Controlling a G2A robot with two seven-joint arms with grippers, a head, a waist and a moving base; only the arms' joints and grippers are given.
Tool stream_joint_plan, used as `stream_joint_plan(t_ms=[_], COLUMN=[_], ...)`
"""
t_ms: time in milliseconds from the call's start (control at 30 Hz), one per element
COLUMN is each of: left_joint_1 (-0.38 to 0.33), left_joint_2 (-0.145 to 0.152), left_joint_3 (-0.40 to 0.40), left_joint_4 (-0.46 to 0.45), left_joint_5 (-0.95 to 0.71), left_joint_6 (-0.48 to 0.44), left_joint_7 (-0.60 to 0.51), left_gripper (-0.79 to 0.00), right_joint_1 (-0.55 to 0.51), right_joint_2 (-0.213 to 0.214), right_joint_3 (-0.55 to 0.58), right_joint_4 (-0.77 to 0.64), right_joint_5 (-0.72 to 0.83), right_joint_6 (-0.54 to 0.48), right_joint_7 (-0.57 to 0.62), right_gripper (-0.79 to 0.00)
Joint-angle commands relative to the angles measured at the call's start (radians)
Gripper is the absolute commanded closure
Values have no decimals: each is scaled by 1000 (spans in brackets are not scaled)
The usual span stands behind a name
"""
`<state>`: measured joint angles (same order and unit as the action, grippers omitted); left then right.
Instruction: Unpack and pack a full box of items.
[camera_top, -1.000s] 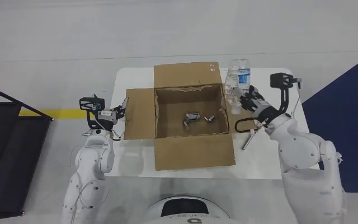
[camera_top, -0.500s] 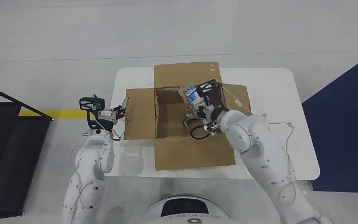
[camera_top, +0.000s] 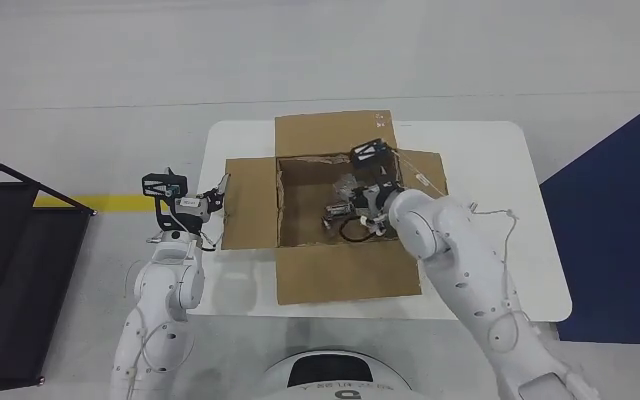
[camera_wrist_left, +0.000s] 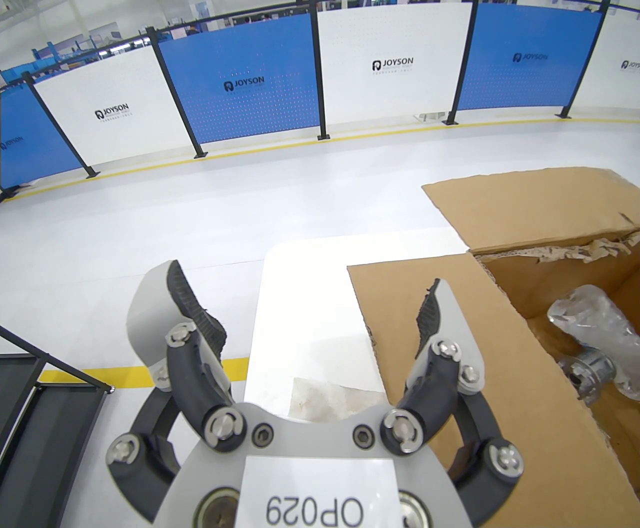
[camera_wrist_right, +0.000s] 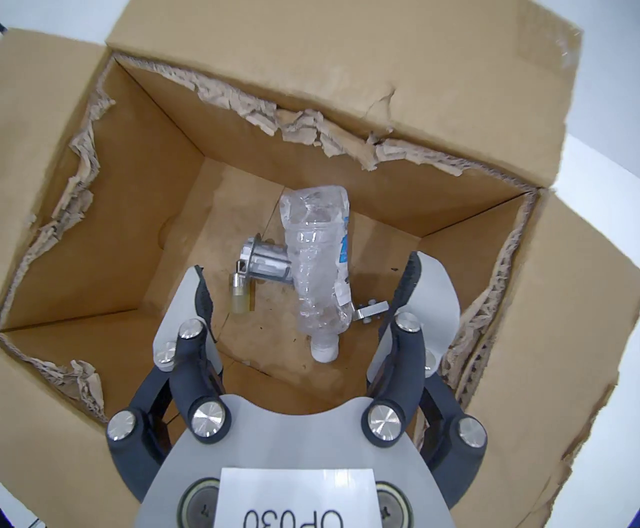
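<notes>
An open cardboard box (camera_top: 300, 215) stands mid-table with its flaps folded out. On its floor lies a crumpled clear plastic bottle (camera_wrist_right: 317, 270) with a white cap. Under the bottle is a silver metal cylinder (camera_wrist_right: 262, 260), with a small lock-like piece (camera_wrist_right: 240, 295) and a small metal bracket (camera_wrist_right: 370, 310) beside it. My right gripper (camera_wrist_right: 305, 285) hangs open just above the bottle, inside the box's right half (camera_top: 362, 190). My left gripper (camera_wrist_left: 305, 300) stands open and holds nothing, at the table's left edge beside the box's left flap (camera_top: 215, 192). The left wrist view catches the bottle (camera_wrist_left: 595, 315) over the box wall.
The white table (camera_top: 480, 200) has bare room to the right of the box. Torn cardboard fringes the box's inner rim (camera_wrist_right: 320, 130). A black rack (camera_top: 20, 230) stands on the floor off the table's left side.
My right arm swung from the table's right side to over the box with the bottle. It has let go, and the bottle now lies inside. The left arm kept still.
</notes>
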<state>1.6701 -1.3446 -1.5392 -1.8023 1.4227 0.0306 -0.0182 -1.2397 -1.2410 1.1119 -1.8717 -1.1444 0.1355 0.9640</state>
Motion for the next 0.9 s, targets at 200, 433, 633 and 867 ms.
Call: stream_joint_plan(t_ms=[200,433,633,867], left_joint_1=[0,0,0,0], left_joint_2=[0,0,0,0], left_joint_3=[0,0,0,0], left_joint_4=[0,0,0,0], left_joint_5=[0,0,0,0], left_joint_6=[0,0,0,0], left_joint_7=[0,0,0,0], left_gripper=[-785,-785,-785,-785], right_joint_1=[-215,-250,-180,-99], right_joint_2=[23,32,39,44], right_joint_3=[353,537,513,407], right_joint_4=[-194,-46,98,249], right_joint_5=[193,297,213,-12], right_joint_6=[91,206,302,375], right_joint_7=[-173,-92,37,181], right_gripper=[-785,-785,-785,-566])
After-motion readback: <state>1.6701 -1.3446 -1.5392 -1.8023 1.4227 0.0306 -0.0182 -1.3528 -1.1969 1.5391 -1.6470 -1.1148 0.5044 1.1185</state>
